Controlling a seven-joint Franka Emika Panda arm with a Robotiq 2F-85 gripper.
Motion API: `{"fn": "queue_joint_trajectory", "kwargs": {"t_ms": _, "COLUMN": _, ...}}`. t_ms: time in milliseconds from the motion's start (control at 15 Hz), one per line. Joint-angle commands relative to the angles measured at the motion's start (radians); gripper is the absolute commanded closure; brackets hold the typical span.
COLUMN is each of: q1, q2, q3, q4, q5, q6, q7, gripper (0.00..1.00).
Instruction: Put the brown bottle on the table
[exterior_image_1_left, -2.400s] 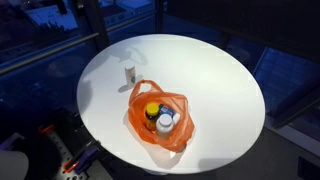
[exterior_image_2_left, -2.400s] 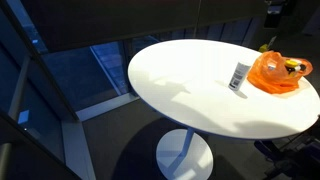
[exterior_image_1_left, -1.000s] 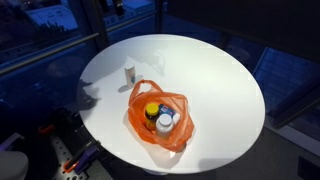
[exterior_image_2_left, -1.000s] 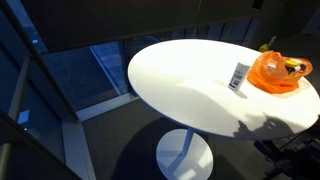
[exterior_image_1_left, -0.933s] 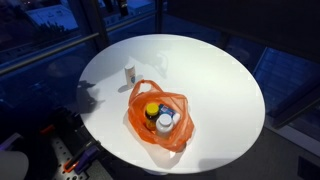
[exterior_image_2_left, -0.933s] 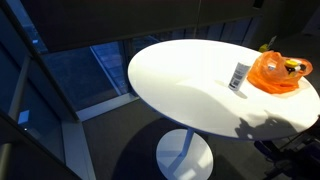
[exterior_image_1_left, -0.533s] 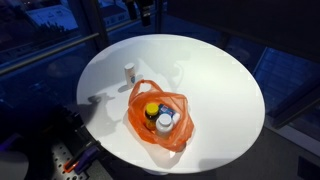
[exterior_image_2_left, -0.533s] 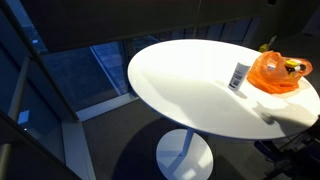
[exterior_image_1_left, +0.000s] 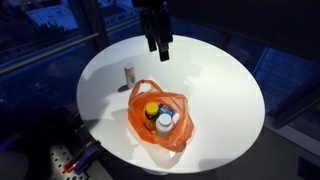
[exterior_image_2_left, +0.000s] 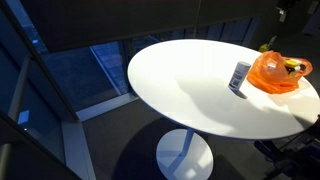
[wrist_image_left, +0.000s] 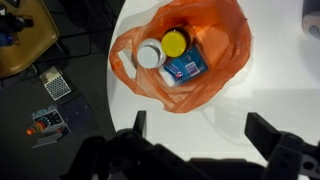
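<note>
The brown bottle (exterior_image_1_left: 152, 110) stands upright in an orange plastic bag (exterior_image_1_left: 176, 134) on the round white table (exterior_image_1_left: 222, 80); its yellow cap and part of its body show. In the wrist view the yellow cap (wrist_image_left: 174, 42) lies inside the bag (wrist_image_left: 215, 30), between a white-capped bottle (wrist_image_left: 150, 56) and a blue-white pack (wrist_image_left: 186, 68). My gripper (exterior_image_1_left: 159, 52) hangs open and empty above the table's far part, apart from the bag. In the wrist view my gripper's fingers (wrist_image_left: 200, 128) are spread wide over bare tabletop just short of the bag.
A small pale bottle (exterior_image_1_left: 129, 73) stands on the table beside the bag and shows in both exterior views (exterior_image_2_left: 239, 75). The bag (exterior_image_2_left: 275, 72) sits near one table edge (exterior_image_2_left: 190, 85). Dark floor, clutter and window frames surround the table.
My arm has come in from the top edge and lowered over the far part of the table, towards the bag. The bag and bottles have not moved.
</note>
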Motion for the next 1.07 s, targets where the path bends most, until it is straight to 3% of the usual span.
{"fn": "queue_joint_trajectory", "kwargs": {"t_ms": 0, "q1": -0.008, "q2": 0.034, "q3": -0.023, "q4": -0.013, "q5": -0.063, "q6": 0.016, "q7": 0.061, "gripper": 0.0}}
{"fn": "queue_joint_trajectory", "kwargs": {"t_ms": 1000, "q1": -0.013, "q2": 0.05, "q3": -0.069, "q4": -0.052, "q5": -0.072, "q6": 0.022, "q7": 0.074, "gripper": 0.0}}
